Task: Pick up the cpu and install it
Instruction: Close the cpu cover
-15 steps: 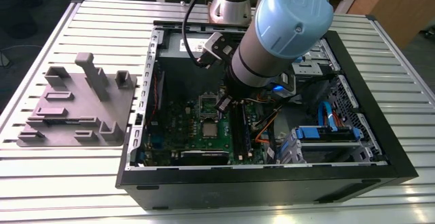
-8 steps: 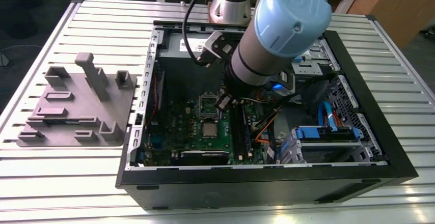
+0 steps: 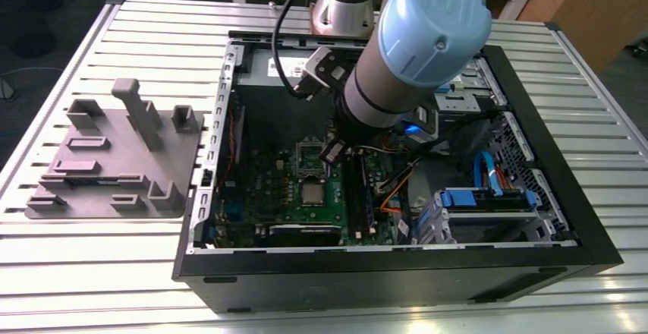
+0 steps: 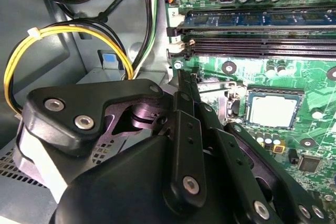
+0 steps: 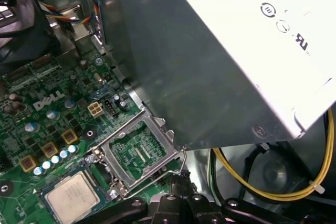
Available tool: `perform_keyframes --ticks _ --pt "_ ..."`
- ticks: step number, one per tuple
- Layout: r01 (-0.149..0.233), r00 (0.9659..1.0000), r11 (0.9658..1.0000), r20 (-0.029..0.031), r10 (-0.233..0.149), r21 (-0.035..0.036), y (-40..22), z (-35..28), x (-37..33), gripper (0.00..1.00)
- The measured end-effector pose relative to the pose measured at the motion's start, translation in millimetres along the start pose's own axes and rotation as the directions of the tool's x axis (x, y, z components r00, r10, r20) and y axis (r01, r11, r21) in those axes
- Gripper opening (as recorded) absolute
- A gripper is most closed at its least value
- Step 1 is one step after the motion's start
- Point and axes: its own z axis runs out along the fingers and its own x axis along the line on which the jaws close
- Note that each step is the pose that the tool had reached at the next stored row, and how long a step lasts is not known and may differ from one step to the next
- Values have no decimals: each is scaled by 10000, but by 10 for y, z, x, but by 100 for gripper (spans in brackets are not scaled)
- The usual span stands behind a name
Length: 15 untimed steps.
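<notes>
The slatted metal surface (image 3: pixel 121 273) carries it all, and the big open computer case (image 3: pixel 405 273) sits in the middle of it. Inside the case, the green motherboard (image 3: pixel 303 197) lies flat on the floor, and that is the landmark to watch. Off the case toward the exterior view's left rests the grey plastic plate (image 3: pixel 111 167) with its upright blocks. The arm (image 3: pixel 410 53) reaches down into the case, hanging above the motherboard's upper part. A grey metal box (image 5: pixel 220 56) with a white label looms over the motherboard's edge in the first wrist view, and a yellow cable (image 4: pixel 63 38) loops just off the board in the second wrist view.

The gripper (image 4: pixel 184 85) hangs low over the motherboard, its jaws pressed together into a thin point with nothing between them. That tip sits just beside the socket's raised metal frame (image 5: pixel 139 148), which stands open and tilted up.

And the cpu (image 5: pixel 72 196)? It lies flat in its socket on the motherboard, silvery top up, apart from the jaws, just beside the open frame.
</notes>
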Motion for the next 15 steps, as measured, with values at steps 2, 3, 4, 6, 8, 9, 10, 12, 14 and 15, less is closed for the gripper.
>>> perform_keyframes --ticks 2,3,4,6,8,9,10,12,14,15 --pt "2 10000 10000 20 -2 -14 -1 11 -11 10" --pt "3 10000 10000 25 -3 -18 0 18 -21 10" --pt "3 10000 10000 27 -3 -20 1 25 -32 10" --pt "4 10000 10000 31 -4 -23 4 40 -56 10" --pt "5 10000 10000 39 -5 -28 6 54 -75 10" --pt "7 10000 10000 48 -7 -36 7 61 -80 10" --pt "10 10000 10000 61 -9 -45 6 70 -80 10" --pt "11 10000 10000 78 -11 -60 4 88 -79 10" --pt "12 10000 10000 97 -11 -73 4 104 -82 10" --pt "14 9999 10000 106 -13 -79 6 110 -86 10"
